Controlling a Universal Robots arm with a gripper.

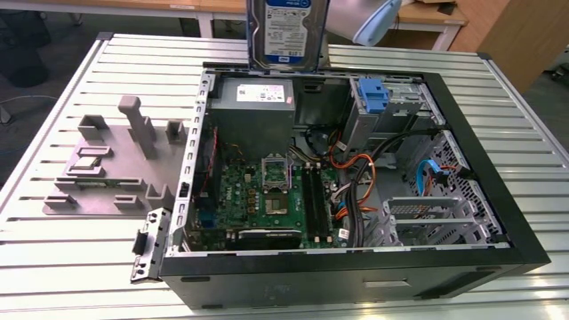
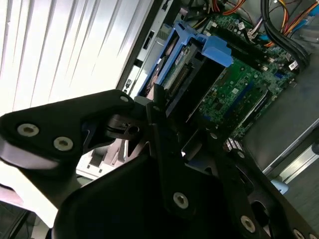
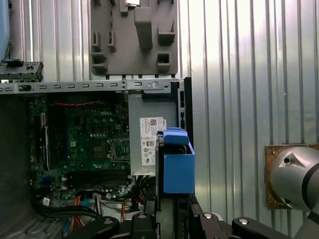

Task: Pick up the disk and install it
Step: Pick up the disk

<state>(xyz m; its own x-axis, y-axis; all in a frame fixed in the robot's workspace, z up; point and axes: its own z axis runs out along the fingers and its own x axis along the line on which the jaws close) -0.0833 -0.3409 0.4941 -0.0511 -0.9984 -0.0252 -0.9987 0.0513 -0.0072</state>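
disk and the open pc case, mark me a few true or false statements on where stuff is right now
1. The disk hangs upright above the open computer case. True.
2. The claw is open and empty. False: it is shut on the disk's blue carrier.
3. The grey power-supply box sits inside the case. True.
4. The grey fixture plate lies at the exterior view's right of the case. False: the plate lies at its left.

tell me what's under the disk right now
The disk hangs over the open computer case, above the edge of the grey power-supply box. In the first wrist view the disk covers part of that box and the case wall.
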